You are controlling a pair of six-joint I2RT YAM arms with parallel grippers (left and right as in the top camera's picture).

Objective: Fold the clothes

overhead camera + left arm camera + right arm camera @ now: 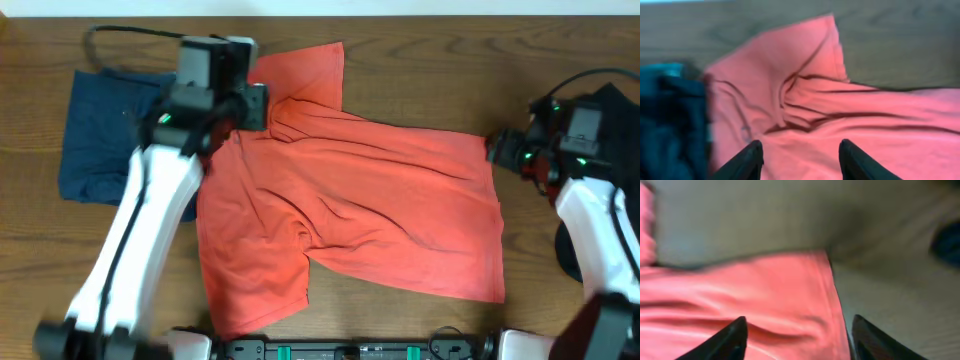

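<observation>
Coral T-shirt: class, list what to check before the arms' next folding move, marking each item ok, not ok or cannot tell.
1. Left end effector open, holding nothing: ok.
2. Right end effector open at the shirt's edge: ok.
3. Coral T-shirt lying smooth: not ok, creased and bunched.
4. Shirt wholly on the table: ok.
5. Navy garment clear of the shirt: cannot tell, the left arm hides the boundary.
</observation>
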